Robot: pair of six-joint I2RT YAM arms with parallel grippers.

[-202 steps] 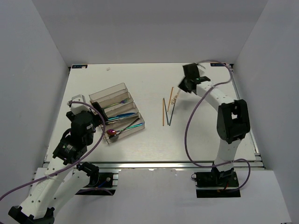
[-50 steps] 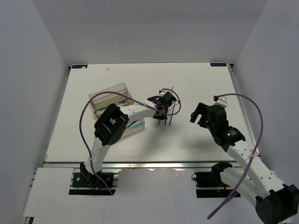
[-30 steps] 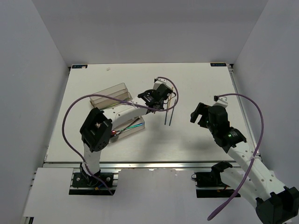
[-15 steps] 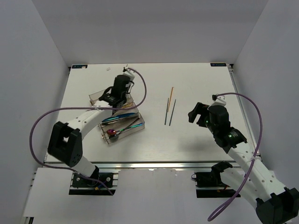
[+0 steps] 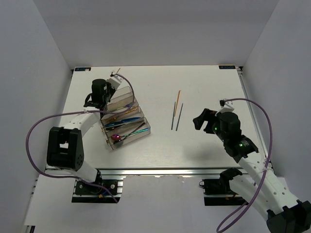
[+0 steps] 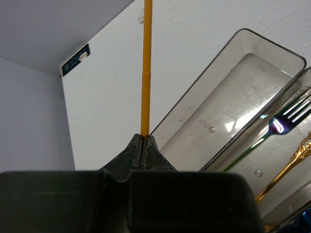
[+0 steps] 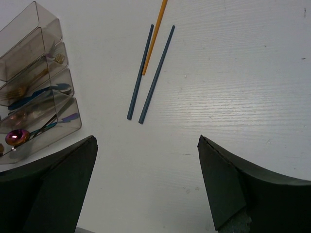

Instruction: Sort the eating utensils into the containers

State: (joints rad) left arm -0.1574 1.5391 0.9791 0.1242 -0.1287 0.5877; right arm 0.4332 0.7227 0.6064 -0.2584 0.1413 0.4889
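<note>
Two hands work this desk [image 5: 160, 150]. Farthest left, the left hand [image 6: 141, 141] is pinched tight on one end of an orange chopstick [image 6: 145, 73]. The stick runs straight out ahead of the fingertips, its long axis in line with the hand and its free end aimed at the far edge of the desk. In the wrist view it passes just left of the clear tray [image 6: 192, 109], whose nearest compartment, just right of the fingertips, holds nothing. The next compartments to the right hold an iridescent fork [image 6: 285, 120] and a gold utensil [image 6: 291, 158], both lying along their channels. From above, this hand [image 5: 99, 93] sits at the tray's far left end. The tray [image 5: 127, 89] runs away from it to the right and toward the arm bases, with a purple-red spoon [image 5: 116, 137] in the compartment farthest from it. Farther right, three loose sticks lie flat on the desk ahead of and left of the right hand [image 7: 146, 189]. Two are dark blue chopsticks [image 7: 148, 74], side by side and close to parallel. The third is a second orange chopstick [image 7: 156, 34], whose near end touches the left blue one. All three point roughly away from this hand. Its fingers [image 7: 240, 191] stand wide apart with nothing between them, and seen from above it [image 5: 201, 119] is clear of the sticks.
</note>
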